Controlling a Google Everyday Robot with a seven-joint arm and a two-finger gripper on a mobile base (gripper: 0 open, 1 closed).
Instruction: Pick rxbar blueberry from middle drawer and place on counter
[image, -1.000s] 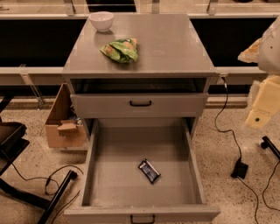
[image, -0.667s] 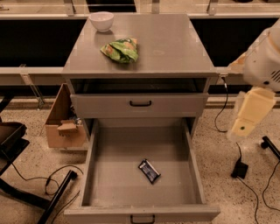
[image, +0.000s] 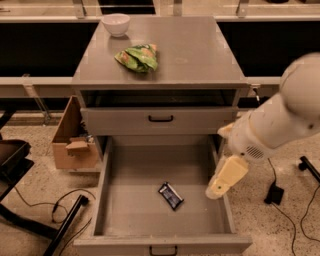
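one bar (image: 171, 195) lies flat and askew on the floor of the open middle drawer (image: 132, 212), a little right of centre. the gripper (image: 220, 185) hangs over the drawer's right wall, near the bar but apart; it is spread wide open. on the counter (image: 200, 55) sit a green bag (image: 138, 56) and a white bowl (image: 116, 23).

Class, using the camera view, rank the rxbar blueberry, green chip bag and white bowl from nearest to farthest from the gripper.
The gripper hangs at the right wall of the middle drawer.
1. rxbar blueberry, on the drawer floor beside it.
2. green chip bag, on the counter.
3. white bowl, counter's back corner.
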